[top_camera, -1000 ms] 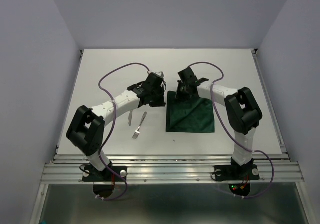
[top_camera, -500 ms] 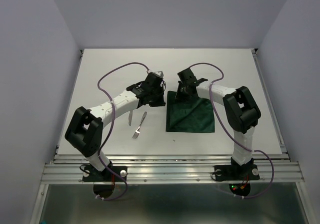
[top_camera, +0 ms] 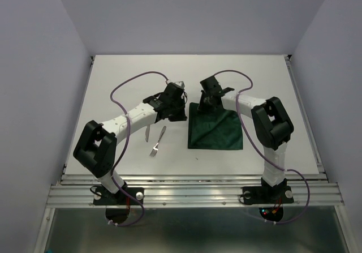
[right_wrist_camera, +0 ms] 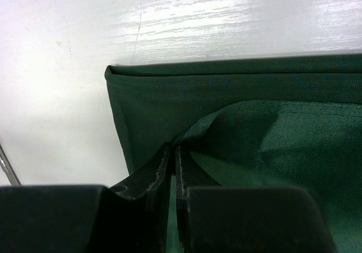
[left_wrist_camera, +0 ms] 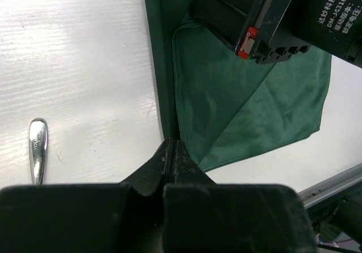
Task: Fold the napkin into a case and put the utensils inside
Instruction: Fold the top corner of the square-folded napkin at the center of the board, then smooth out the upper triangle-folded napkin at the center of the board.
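The dark green napkin (top_camera: 215, 131) lies folded flat on the white table, right of centre. My right gripper (top_camera: 205, 107) (right_wrist_camera: 173, 148) is over its far-left corner, shut on the napkin's upper layer (right_wrist_camera: 237, 123), which rises in a fold into the jaws. My left gripper (top_camera: 180, 115) (left_wrist_camera: 171, 142) is shut, its tips at the napkin's left edge (left_wrist_camera: 164, 83); no cloth shows between the pads. Left of the napkin lie the fork (top_camera: 158, 141) and the knife (top_camera: 147, 131). One utensil handle (left_wrist_camera: 38, 151) shows in the left wrist view.
The metal rail (top_camera: 192, 184) runs along the table's near edge in front of both arm bases. Purple cables (top_camera: 131, 80) loop above each arm. Pale walls close in the table at the left, right and back.
The right arm's elbow has eased slightly to the left. Both grippers, the napkin and the utensils stay where they were.
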Tool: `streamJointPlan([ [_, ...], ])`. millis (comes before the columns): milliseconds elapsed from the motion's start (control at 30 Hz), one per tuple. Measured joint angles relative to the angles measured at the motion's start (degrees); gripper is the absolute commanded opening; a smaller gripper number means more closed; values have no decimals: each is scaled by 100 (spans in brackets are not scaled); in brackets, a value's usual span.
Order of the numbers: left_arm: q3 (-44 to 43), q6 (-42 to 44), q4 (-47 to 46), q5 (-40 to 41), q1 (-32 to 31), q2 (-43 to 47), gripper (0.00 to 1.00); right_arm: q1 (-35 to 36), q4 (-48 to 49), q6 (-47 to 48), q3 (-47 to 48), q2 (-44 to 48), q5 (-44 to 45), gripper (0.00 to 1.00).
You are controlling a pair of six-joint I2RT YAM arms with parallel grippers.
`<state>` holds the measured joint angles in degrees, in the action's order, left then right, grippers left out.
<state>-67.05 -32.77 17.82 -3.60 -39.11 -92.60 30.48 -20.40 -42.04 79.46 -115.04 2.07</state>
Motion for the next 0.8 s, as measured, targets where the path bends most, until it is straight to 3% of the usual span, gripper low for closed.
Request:
streamJointPlan([
  [100, 0, -11, 0, 0, 0, 0, 0, 0, 0, -7, 0, -7, 28, 36],
  [133, 0, -13, 0, 0, 0, 0, 0, 0, -4, -24, 0, -9, 44, 51],
  [233, 7, -13, -4, -4, 0, 0, 0, -2, 31, -35, 2, -4, 57, 60],
  [467, 59, -13, -48, -92, -2, -2, 0, 0, -4, 31, 2, 293, 409, 65],
  [567, 66, -7, -85, -184, -4, -50, 0, -46, 31, 81, -208, 848, 586, 65],
  [667, 57, 2, -160, -247, -9, -170, 0, -109, 48, 164, -476, 1436, 682, 59],
  [800, -42, 55, -170, -350, -17, -509, 0, -389, 166, 286, -979, 2085, 745, 21],
])
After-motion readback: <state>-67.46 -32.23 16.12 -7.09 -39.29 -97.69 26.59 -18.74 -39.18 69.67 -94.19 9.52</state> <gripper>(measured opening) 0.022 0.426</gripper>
